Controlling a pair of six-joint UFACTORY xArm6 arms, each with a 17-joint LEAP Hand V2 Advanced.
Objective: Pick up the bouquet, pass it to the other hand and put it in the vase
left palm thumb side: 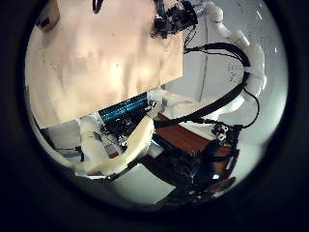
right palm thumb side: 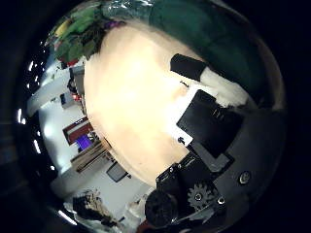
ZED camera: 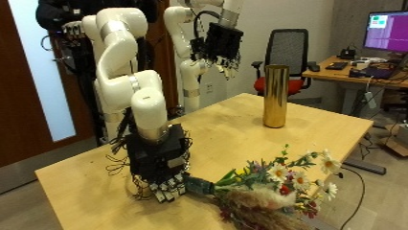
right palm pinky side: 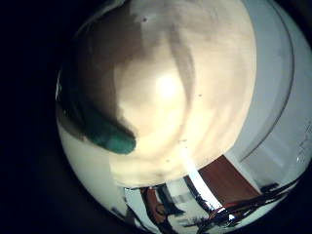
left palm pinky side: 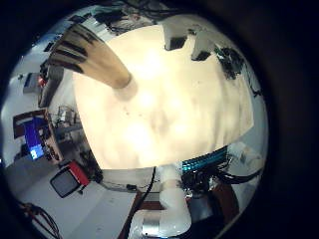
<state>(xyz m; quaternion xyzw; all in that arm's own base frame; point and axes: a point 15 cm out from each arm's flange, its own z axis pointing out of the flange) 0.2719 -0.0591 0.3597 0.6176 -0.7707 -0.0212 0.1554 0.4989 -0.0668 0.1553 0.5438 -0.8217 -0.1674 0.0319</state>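
A bouquet (ZED camera: 278, 184) of white, yellow and red flowers lies on the wooden table (ZED camera: 216, 125) near its front edge, green stems pointing at my right hand (ZED camera: 161, 165). That hand is low over the table just beside the stem end, fingers straight and relaxed, holding nothing. The right thumb side palm view shows its fingers (right palm thumb side: 206, 76) and the flowers (right palm thumb side: 83, 34). The right little finger side palm view shows the green stem end (right palm pinky side: 109, 136) on the table. A tall golden vase (ZED camera: 274, 95) stands upright at the far side. My left hand (ZED camera: 220, 43) hangs high behind the table, open and empty.
The left little finger side palm view looks down on the table, the vase (left palm pinky side: 95, 58) and the right arm (left palm pinky side: 171, 197). An office chair (ZED camera: 292, 53) and a desk with a monitor (ZED camera: 383, 29) stand behind the table. A brown door (ZED camera: 15, 86) is beside the arms.
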